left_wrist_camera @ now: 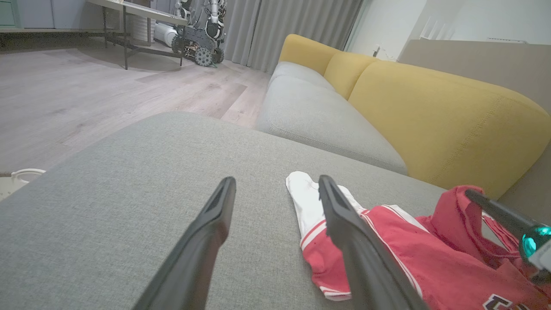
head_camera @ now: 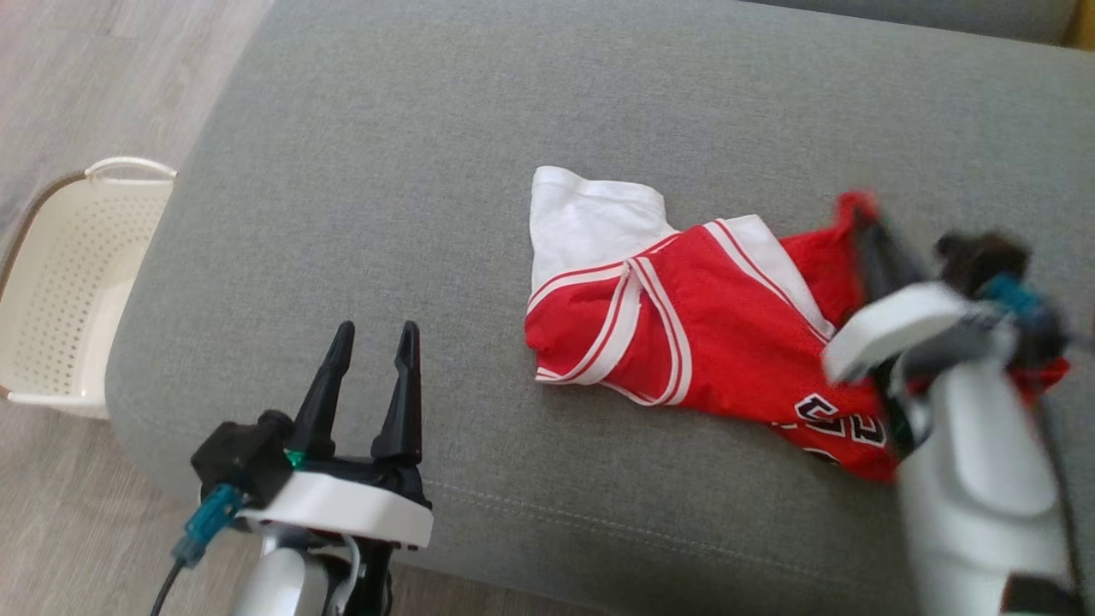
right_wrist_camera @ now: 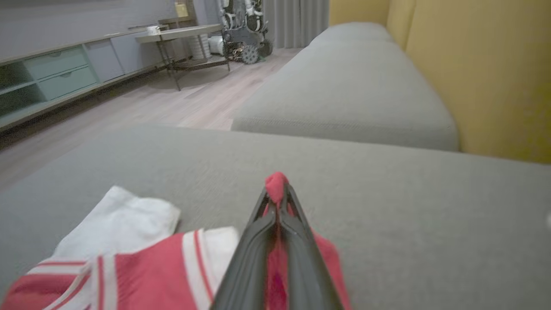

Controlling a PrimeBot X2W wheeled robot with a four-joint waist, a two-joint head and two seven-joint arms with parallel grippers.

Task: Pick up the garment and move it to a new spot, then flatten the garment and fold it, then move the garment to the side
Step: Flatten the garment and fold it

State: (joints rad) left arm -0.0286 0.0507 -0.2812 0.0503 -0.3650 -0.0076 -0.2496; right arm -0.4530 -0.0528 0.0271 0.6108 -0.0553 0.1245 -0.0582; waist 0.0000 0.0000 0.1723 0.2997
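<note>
Our right gripper [right_wrist_camera: 276, 199] is clamped tight on a red fold at the edge of the garment [head_camera: 684, 334], while our left gripper [head_camera: 374, 335] stands fully spread and empty. The garment lies crumpled on the grey sofa seat [head_camera: 385, 171]. We judge that the lift, move, flattening, folding and setting aside all remain.

the head camera looks steeply down from above the grey cushion [head_camera: 385, 171], behind the left gripper [head_camera: 372, 335] and right gripper [head_camera: 860, 214]. the left wrist camera sits low, facing along its spread jaws toward the yellow backrest [left_wrist_camera: 430, 112], with the garment [left_wrist_camera: 430, 275] to the right of those jaws. the right wrist camera sits close behind its pinched jaws. all three views share the cushion and garment, and both wrist views share a far wheeled machine [left_wrist_camera: 200, 43].
</note>
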